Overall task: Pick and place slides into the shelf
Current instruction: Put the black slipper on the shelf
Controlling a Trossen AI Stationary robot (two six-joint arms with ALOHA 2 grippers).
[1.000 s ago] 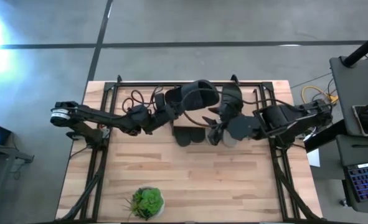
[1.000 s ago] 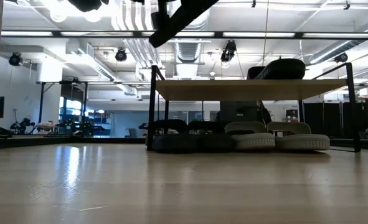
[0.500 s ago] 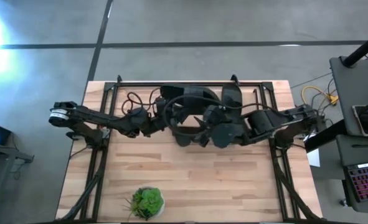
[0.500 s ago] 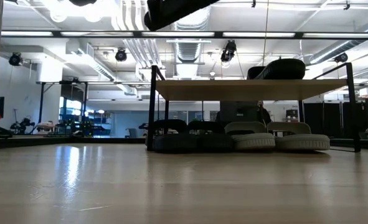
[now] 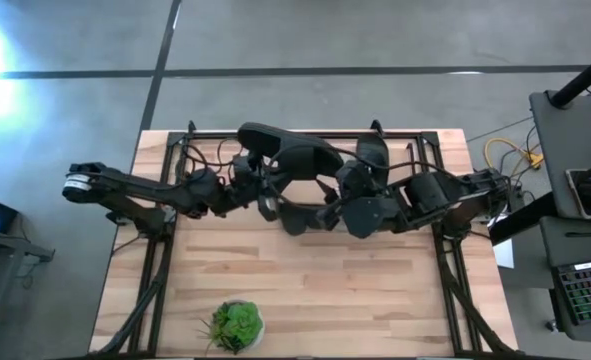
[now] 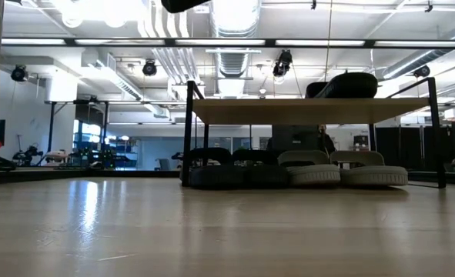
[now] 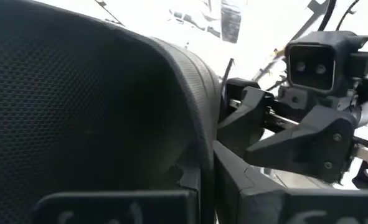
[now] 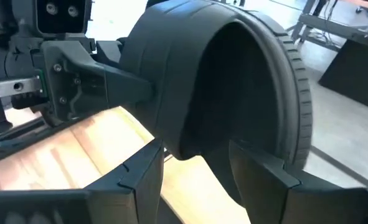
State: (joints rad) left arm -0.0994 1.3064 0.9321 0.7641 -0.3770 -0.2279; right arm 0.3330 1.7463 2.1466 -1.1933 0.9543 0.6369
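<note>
A black slide hangs above the shelf, clamped in the left gripper. The right gripper holds its fingers part open around its strap. Beneath the shelf, four more slides rest on the counter.

Both arms crowd space above shelf, black slide held between them. Under shelf top: four slides fill floor level side to side, small gap above them. Another slide on shelf top, right part; left part bare. Counter front wide open; plant near front edge.
</note>
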